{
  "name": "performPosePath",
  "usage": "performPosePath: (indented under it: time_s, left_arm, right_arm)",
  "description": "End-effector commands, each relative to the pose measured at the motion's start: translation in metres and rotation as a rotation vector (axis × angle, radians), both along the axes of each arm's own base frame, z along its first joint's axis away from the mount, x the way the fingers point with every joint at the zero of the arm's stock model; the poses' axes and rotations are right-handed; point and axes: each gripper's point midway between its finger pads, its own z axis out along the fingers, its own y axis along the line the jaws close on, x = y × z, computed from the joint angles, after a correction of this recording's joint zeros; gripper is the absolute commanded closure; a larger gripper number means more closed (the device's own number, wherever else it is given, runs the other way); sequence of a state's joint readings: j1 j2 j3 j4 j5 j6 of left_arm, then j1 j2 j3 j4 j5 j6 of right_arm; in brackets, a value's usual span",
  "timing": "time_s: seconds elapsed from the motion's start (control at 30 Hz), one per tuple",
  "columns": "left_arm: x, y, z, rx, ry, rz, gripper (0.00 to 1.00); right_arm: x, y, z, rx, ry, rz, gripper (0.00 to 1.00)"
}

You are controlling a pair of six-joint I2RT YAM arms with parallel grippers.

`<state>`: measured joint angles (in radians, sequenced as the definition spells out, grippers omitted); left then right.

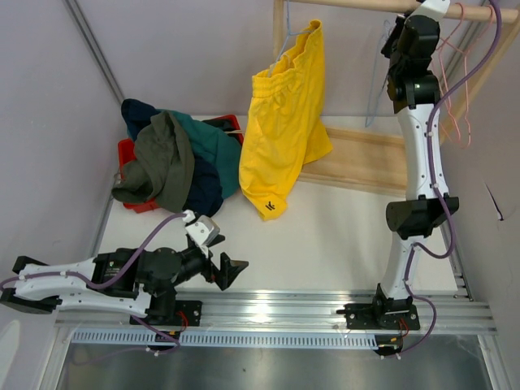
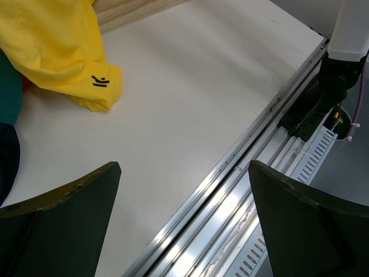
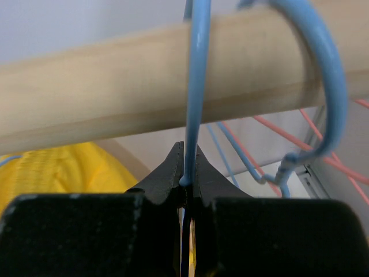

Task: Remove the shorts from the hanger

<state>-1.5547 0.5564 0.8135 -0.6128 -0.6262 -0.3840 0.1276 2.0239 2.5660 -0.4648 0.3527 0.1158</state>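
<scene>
Bright yellow shorts [image 1: 284, 122] hang by the waist from a thin hanger [image 1: 289, 36] on the wooden rail [image 1: 357, 6], their hem touching the table. They also show in the left wrist view [image 2: 63, 52] and the right wrist view [image 3: 57, 167]. Olive-grey [image 1: 162, 162], teal [image 1: 213, 146] and navy [image 1: 203, 188] shorts lie heaped at the left. No black pair shows. My right gripper [image 1: 396, 34] is up at the rail, shut on a blue hanger wire [image 3: 195, 86] in front of the rod [image 3: 115, 98]. My left gripper [image 1: 231, 272] is open and empty, well above the table's near edge.
A red basket [image 1: 128, 154] sits under the heap. Pink hangers [image 1: 455, 89] and a blue one [image 1: 380, 77] hang on the rail at the right. The rack's wooden base board [image 1: 366, 158] lies across the back. The metal rail [image 2: 242, 190] runs along the near edge.
</scene>
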Motion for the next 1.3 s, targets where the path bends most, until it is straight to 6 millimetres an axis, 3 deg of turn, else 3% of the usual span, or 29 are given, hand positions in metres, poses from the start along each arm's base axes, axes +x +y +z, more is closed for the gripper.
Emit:
performPosePath:
  time_s: [0.0,0.2,0.4,0.43,0.5,0.53,0.57,0.77,0.8,0.87,1.03,1.13,1.17,1.2,1.27]
  left_arm:
    - [0.004,0.001,0.0,-0.007,-0.002,0.029,0.01]
    - [0.005,0.002,-0.002,-0.004,0.002,0.042,0.01]
    - [0.006,0.001,-0.003,0.008,-0.004,0.046,0.01]
    - [0.006,0.0,-0.002,0.006,-0.005,0.046,0.01]
    - [0.007,0.0,-0.002,0.004,-0.006,0.047,0.01]
    - [0.007,0.0,-0.002,0.004,-0.006,0.047,0.01]
    - [0.007,0.0,-0.002,0.005,-0.005,0.048,0.01]
    - [0.006,0.001,-0.003,0.005,0.001,0.05,0.01]
    - [0.007,0.002,-0.003,0.006,-0.001,0.054,0.01]
    - [0.007,0.003,-0.002,0.004,-0.001,0.058,0.01]
    - [0.009,0.004,-0.001,0.005,-0.008,0.063,0.01]
    - [0.01,0.005,0.0,0.009,-0.016,0.07,0.01]
    - [0.011,0.006,0.0,0.011,-0.02,0.074,0.01]
    - [0.012,0.005,0.001,0.01,-0.026,0.074,0.01]
    - [0.013,0.005,0.0,0.012,-0.028,0.077,0.01]
  right_arm:
    - [0.009,-0.01,0.016,0.026,-0.082,-0.009,1.0]
    - [0.019,-0.009,-0.006,0.034,-0.028,0.004,1.0]
    - [-0.006,-0.012,-0.004,0.055,-0.02,-0.007,1.0]
    - [-0.006,-0.012,-0.012,0.055,-0.001,-0.009,0.92]
    - [-0.021,-0.014,-0.002,0.058,-0.017,-0.013,0.64]
    - [-0.022,-0.015,-0.009,0.056,0.003,-0.018,0.28]
    - [-0.032,-0.017,0.0,0.057,-0.012,-0.021,0.02]
    - [-0.063,-0.022,0.004,0.06,-0.003,-0.041,0.01]
    - [-0.078,-0.024,0.017,0.065,-0.028,-0.044,0.01]
    - [-0.094,-0.024,0.024,0.076,-0.043,-0.048,0.01]
    - [-0.155,-0.016,0.052,0.094,-0.114,-0.02,0.01]
    - [-0.176,0.023,0.059,0.148,-0.15,0.122,0.0]
    - [-0.179,0.042,0.059,0.158,-0.151,0.193,0.01]
    - [-0.185,0.076,0.057,0.162,-0.142,0.286,0.0]
    - [-0.183,0.112,0.05,0.139,-0.121,0.357,0.0]
